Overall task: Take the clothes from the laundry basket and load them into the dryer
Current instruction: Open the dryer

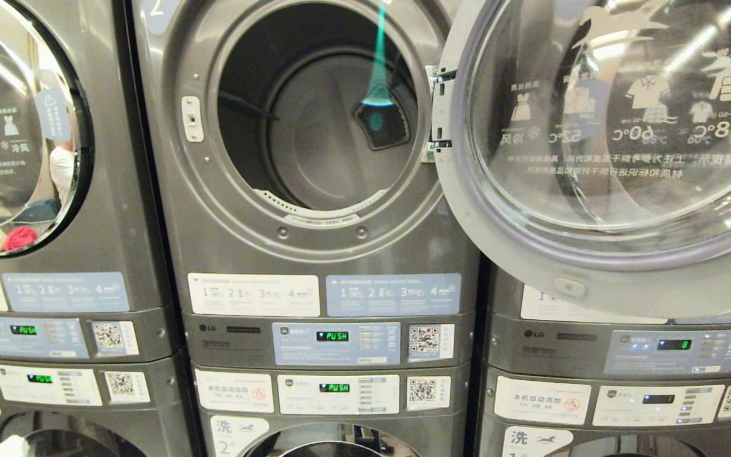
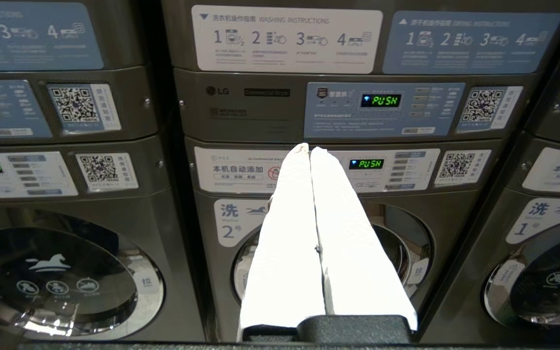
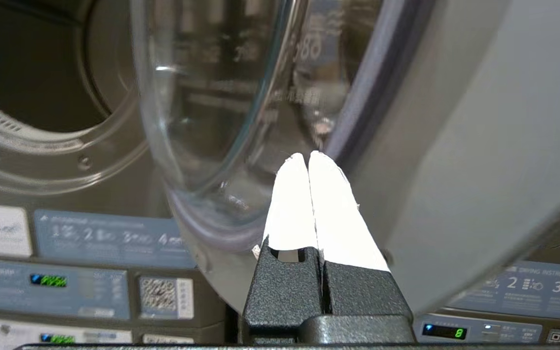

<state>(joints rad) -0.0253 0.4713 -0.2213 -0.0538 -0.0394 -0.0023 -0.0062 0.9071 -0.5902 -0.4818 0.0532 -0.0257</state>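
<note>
The dryer [image 1: 315,127] door [image 1: 606,146] is standing open with the drum looking bare, and the left gripper [image 2: 309,148] and right gripper [image 3: 307,155] are pinching closed, gripping nothing, so loading is seemingly still remaining.

A self-service laundromat: numbered stacked washer-dryers [image 1: 327,254] with QR codes [image 1: 429,341] and instruction labels [image 1: 253,294].

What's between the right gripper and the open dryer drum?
The swung-open glass door. In the right wrist view, the shut right gripper sits just behind it, and the drum shows beyond the glass rim.
</note>
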